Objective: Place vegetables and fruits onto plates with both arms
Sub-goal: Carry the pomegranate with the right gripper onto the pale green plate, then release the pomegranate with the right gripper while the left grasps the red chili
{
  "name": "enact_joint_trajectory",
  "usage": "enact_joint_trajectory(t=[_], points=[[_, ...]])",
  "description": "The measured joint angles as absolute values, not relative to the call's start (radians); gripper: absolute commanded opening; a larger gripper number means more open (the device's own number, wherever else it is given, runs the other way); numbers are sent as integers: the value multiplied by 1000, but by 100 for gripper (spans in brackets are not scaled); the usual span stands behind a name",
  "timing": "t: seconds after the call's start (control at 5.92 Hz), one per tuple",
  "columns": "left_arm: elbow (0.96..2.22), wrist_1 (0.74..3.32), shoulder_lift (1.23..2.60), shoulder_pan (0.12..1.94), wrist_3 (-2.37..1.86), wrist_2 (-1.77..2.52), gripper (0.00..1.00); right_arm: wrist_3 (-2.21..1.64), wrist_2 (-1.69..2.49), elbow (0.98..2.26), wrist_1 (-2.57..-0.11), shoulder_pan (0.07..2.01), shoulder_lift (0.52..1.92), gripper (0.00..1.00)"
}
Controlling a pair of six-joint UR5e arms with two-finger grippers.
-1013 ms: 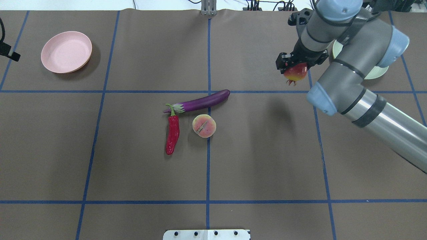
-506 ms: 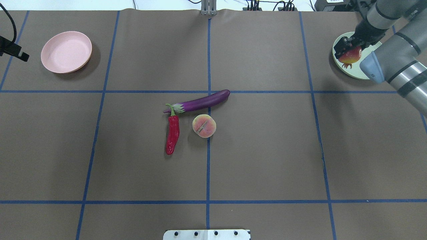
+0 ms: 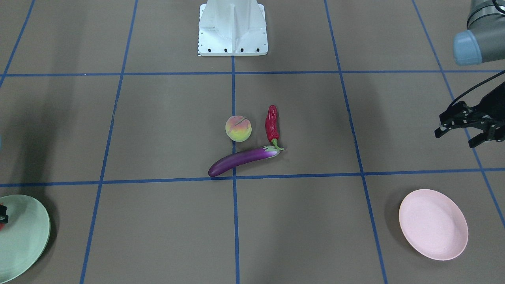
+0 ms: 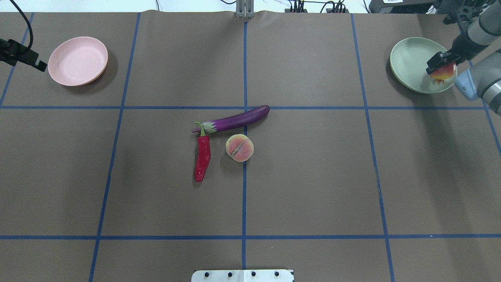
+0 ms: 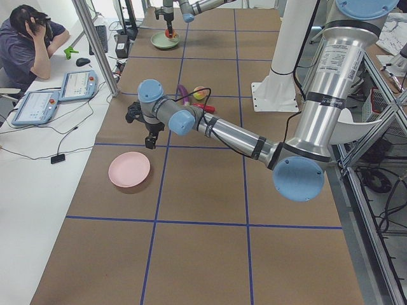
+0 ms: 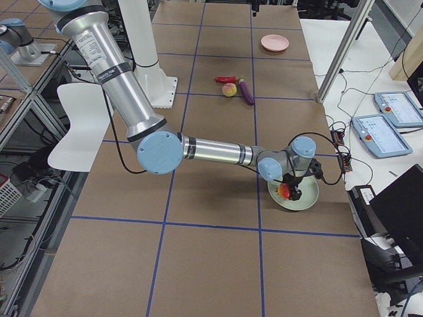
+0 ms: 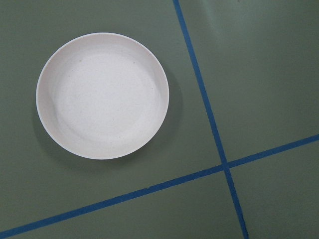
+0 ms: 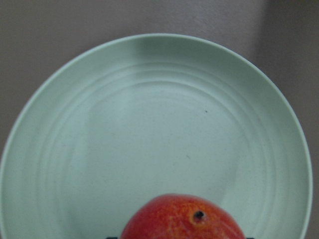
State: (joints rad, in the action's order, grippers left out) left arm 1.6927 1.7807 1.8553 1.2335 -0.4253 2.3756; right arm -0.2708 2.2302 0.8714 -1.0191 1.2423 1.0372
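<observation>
The purple eggplant [image 4: 235,119], the red chili pepper [image 4: 202,156] and the peach [image 4: 239,147] lie close together at the table's middle. My right gripper [image 4: 441,67] is shut on the red-orange fruit [image 4: 444,73] and holds it over the right part of the mint green plate [image 4: 411,62]. The right wrist view shows that fruit [image 8: 184,219] just above the green plate [image 8: 149,124]. My left gripper [image 3: 459,136] stands open with nothing in it, beside the pink plate [image 3: 433,224]. The pink plate [image 7: 102,94] lies bare below the left wrist camera.
The white base block [image 3: 232,27] stands at the robot's side of the table. Blue tape lines divide the brown cover into squares. A person [image 5: 32,44] sits at a side desk with tablets [image 5: 79,86] beyond the table's left end.
My right arm carried the red-orange fruit rightward, from left of the green plate to over its right part. The left gripper crept right toward the pink plate.
</observation>
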Motion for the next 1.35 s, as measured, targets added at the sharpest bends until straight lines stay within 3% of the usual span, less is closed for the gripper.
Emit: enact_joint_trajectory(t=[0.51,1.18,1.35], points=[[1685,1778,2007,893,-814,2082,100,-347,2222,850,-1004,1244,984,100],[1606,1773,2161,579,-1093,1883,99,-518,2222,981,-1061,1236,970,100],[1600,1773,2166,559,-1112,1878,88,-526,2223,1012,-1090,1236,970,100]])
